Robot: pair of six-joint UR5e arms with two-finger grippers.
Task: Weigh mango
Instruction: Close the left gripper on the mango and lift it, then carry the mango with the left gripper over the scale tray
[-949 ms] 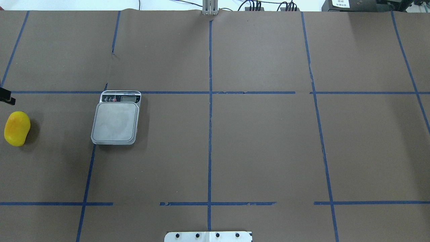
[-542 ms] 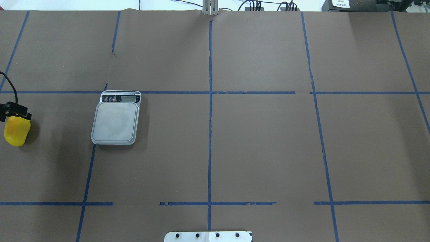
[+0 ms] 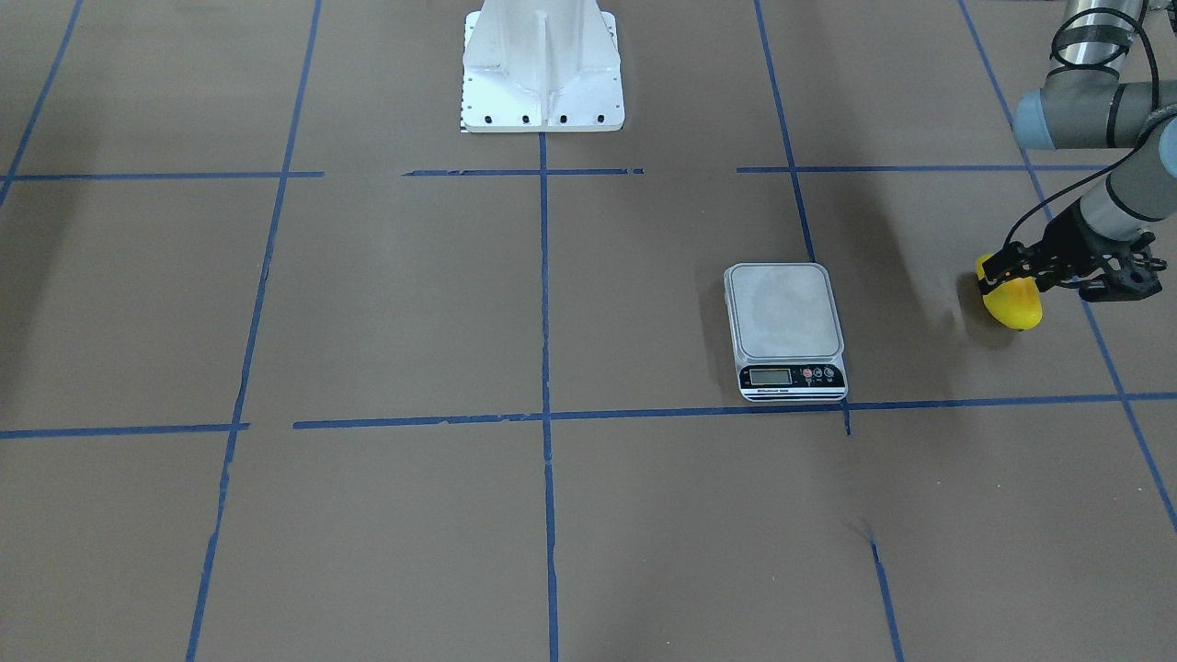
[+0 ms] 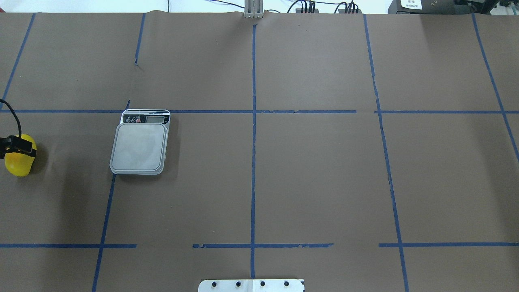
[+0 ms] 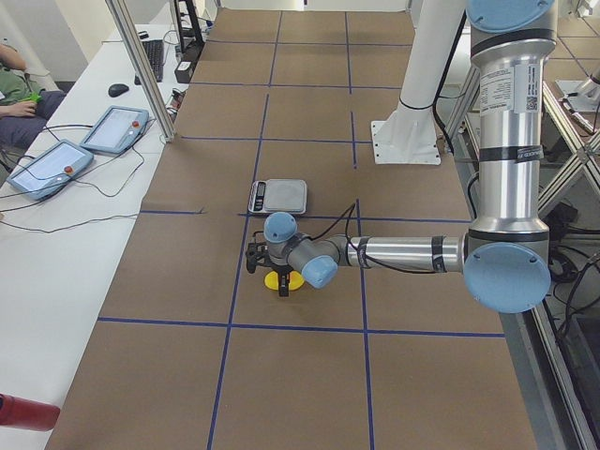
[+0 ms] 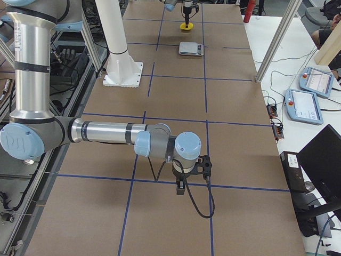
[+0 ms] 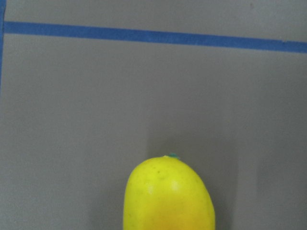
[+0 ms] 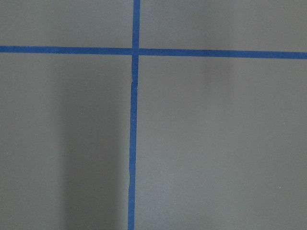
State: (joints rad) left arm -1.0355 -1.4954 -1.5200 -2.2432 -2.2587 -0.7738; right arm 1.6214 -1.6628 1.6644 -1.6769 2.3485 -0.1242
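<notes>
My left hand [image 3: 1007, 274] sits at the top of the smooth, bright yellow oblong mango [image 4: 18, 165], which lies on the brown bench [image 4: 308, 182], well apart from the flat grey digital scale [image 4: 140, 147]. I cannot tell whether my hand is gripping it. Lifting and weighing are not yet done.

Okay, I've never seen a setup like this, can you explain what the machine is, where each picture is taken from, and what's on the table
This is a robot with two jointed arms, each ending in a two-finger hand. Two pictures look down on the brown, blue-taped table, one from behind the robot, one facing it. Two look along it from its ends, and two come from wrist cameras. On the table lie a kitchen scale and a yellow mango, apart. The left hand is down at the mango; whether it grips it I cannot tell. The right hand hangs above the table, far from both.
</notes>
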